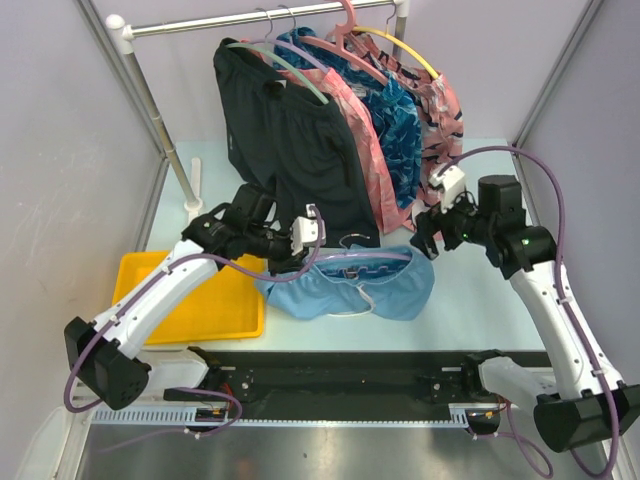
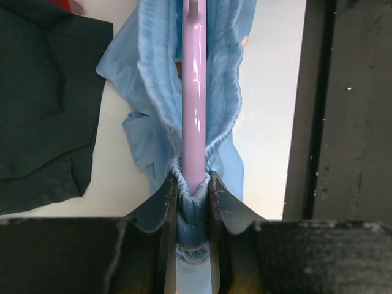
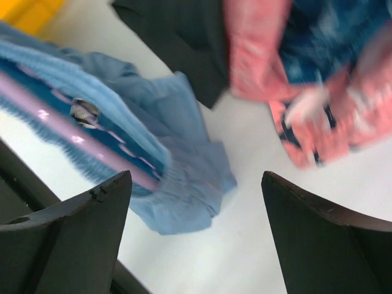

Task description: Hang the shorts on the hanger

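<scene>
The sky-blue shorts (image 1: 345,285) are held up above the table near the front, their waistband stretched over the lavender hanger (image 1: 362,257). My left gripper (image 1: 283,256) is shut on the left end of the waistband and the hanger's end inside it; the left wrist view shows the hanger bar (image 2: 194,92) running away from the jaws with the shorts (image 2: 156,79) gathered round it. My right gripper (image 1: 428,238) is open and empty just above the shorts' right end. The right wrist view shows the shorts (image 3: 177,165), the hanger (image 3: 73,138) and its silver hook base (image 3: 84,111) below the open fingers.
A rail (image 1: 250,18) at the back holds black shorts (image 1: 290,140), dark-blue patterned shorts (image 1: 395,120) and pink garments on green and pink hangers. A yellow tray (image 1: 215,310) sits at the left. A black rail (image 1: 340,365) runs along the table's front edge.
</scene>
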You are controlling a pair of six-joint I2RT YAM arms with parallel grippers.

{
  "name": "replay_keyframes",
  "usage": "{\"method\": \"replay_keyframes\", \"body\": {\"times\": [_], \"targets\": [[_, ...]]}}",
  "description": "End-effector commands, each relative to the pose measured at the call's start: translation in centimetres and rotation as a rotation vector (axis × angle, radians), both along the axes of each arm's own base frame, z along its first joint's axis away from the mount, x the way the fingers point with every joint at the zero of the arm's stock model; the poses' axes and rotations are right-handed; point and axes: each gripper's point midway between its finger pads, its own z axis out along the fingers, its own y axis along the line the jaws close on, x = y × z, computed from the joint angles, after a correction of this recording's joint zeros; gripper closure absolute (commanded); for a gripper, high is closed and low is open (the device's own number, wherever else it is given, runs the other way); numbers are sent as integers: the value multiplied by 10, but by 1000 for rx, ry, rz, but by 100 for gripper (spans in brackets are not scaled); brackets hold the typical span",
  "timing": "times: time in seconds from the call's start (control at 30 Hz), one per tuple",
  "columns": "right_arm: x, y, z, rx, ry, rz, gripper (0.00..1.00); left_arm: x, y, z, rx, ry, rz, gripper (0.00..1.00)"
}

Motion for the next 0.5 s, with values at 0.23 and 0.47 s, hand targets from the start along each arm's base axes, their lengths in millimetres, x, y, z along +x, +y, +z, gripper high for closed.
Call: {"method": "replay_keyframes", "body": {"times": [0.23,0.47], "targets": [[-10,41,48,23,-191,199,10,5,-3,53,-164,32,45,100],[-35,96,58,108,-245,475,23,1,-10,68,-237,24,-4,100]]}}
